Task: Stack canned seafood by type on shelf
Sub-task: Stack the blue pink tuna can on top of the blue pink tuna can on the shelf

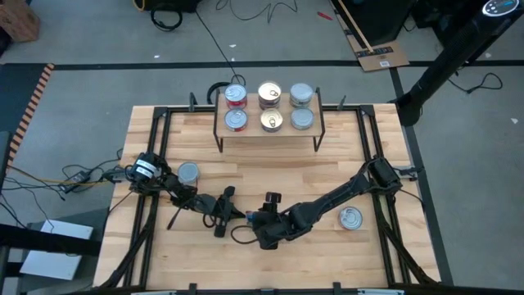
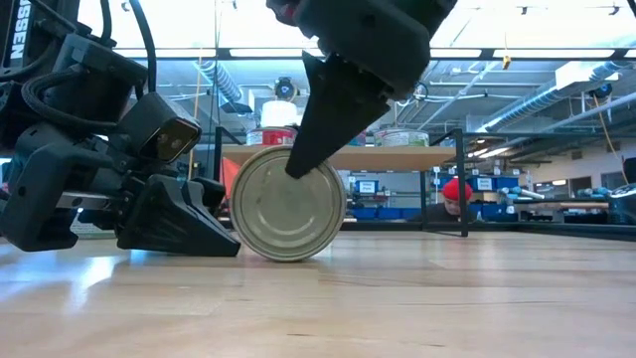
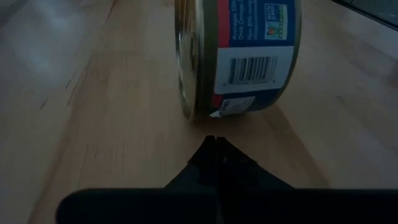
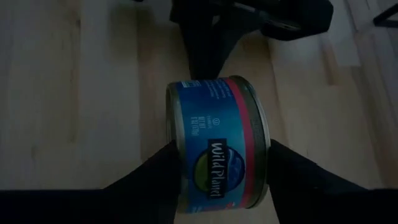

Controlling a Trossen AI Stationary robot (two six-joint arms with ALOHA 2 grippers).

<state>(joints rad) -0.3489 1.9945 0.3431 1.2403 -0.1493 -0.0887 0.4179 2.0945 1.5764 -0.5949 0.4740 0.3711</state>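
Cans: six on shelf [image 1: 268, 129], apparently three elsewhere; right pincer [image 4: 217, 186] grips one [image 4: 217, 155].

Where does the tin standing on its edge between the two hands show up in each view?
High view: partly hidden under the right hand, near the table's front middle.
Low view: tin on edge at centre, flat end facing the camera.
Left wrist view: barcode side, beyond the shut left hand.
Right wrist view: blue label between the fingers.
Shared landmark: left hand.
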